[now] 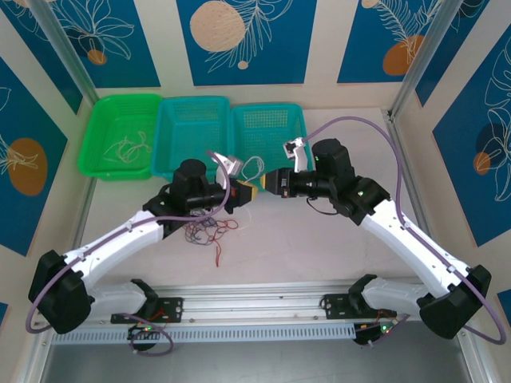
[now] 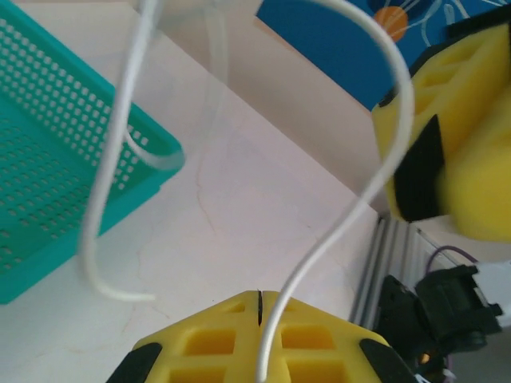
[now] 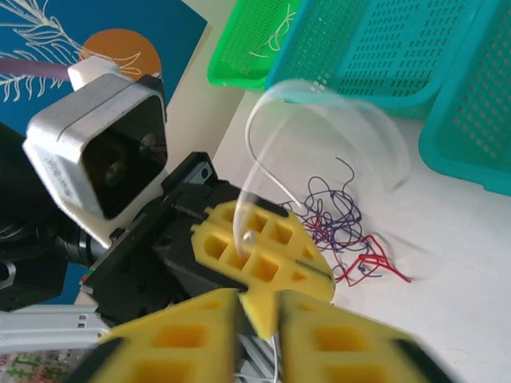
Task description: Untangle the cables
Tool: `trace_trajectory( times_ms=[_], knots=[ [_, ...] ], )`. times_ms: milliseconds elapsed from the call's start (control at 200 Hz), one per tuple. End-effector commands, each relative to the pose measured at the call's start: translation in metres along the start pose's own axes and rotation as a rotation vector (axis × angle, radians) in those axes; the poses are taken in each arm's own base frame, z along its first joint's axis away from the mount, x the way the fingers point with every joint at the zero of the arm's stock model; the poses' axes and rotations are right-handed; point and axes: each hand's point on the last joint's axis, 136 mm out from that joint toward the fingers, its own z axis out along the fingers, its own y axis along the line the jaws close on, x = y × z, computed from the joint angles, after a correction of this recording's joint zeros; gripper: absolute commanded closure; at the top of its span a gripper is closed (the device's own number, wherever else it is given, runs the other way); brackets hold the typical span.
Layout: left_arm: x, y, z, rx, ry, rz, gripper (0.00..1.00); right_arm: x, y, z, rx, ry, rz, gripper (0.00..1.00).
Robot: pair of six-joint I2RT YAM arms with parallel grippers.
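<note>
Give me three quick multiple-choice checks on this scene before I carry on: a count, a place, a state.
1. How many baskets stand by the far wall? A two; B three; C four.
2. Where is the purple-and-red tangle? A in a basket; B on the table beside the left arm; C draped over the left arm.
3. The left gripper is: A open above the tangle; B shut on the white cable; C shut on a basket rim.
Answers: 1 B, one green and two teal sit side by side. 2 B, it lies on bare tabletop. 3 B, the cable runs out from between its closed fingers.
</note>
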Motion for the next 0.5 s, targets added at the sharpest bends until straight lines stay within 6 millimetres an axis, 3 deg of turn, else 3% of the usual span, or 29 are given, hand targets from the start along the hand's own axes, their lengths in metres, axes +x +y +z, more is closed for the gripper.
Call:
trace_trajectory(
  times_ms=[0,115,195,355,495],
  knots=[
    [-0.021,0.014,-0.012,-0.117,-0.05,0.021,1.0,-0.005,0.01,-0.018,-0.011,-0.063,-0.044,0.65],
    [-0.044,0.035,-0.027,-0.215,-0.086,0.026,1.0,-0.008,0.008,-0.03,0.003,-0.117,-0.053,0.65],
    [-0.068,0.062,-0.044,-0.301,-0.131,0.012,1.0,-0.008,0.007,-0.037,0.004,-0.145,-0.056,0.65],
    [-0.12,0.144,-0.093,-0.522,-0.239,-0.075,1.0,-0.002,-0.001,-0.039,0.006,-0.138,-0.019,0.64],
    [-0.15,0.225,-0.139,-0.701,-0.314,-0.189,1.0,0.0,-0.012,-0.04,0.025,-0.135,0.029,0.59]
  ],
)
